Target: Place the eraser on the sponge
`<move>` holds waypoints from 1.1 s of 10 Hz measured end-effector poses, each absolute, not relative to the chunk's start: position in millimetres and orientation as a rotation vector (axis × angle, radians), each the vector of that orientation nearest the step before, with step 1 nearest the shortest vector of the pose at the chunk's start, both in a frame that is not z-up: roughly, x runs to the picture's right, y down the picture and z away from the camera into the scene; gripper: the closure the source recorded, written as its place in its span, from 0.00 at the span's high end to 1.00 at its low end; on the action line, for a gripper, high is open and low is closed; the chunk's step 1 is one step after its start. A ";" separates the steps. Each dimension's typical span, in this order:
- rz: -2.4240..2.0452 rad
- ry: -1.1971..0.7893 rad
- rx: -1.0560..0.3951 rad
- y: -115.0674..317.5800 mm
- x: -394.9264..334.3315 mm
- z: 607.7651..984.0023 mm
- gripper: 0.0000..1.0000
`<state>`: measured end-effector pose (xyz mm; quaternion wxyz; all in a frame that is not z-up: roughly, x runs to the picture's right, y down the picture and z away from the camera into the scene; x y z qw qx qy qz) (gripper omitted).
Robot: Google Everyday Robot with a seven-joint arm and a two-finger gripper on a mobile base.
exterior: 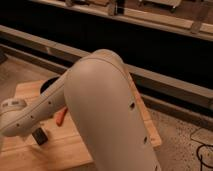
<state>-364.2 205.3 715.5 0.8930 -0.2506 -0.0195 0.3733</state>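
Note:
My white arm point(105, 110) fills the middle of the camera view and reaches down to the left over the wooden table point(27, 92). Its wrist point(14, 116) hangs at the left edge. Below the wrist, the dark end of my gripper point(39, 136) sits well above the tabletop. I cannot pick out the eraser from that dark shape. The sponge is hidden or out of view.
An orange-red stick point(60, 116) lies on the table just right of the forearm. A sliver of a round black bowl point(49, 84) shows behind the arm at the back of the table. Dark shelving point(150, 45) runs along behind, and speckled floor point(185, 145) lies to the right.

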 end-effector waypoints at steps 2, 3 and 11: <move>0.793 -0.028 -0.533 201.0 -358.1 723.1 0.65; 0.796 -0.021 -0.536 200.4 -356.0 725.5 0.65; 0.789 -0.016 -0.568 207.1 -361.6 735.6 0.64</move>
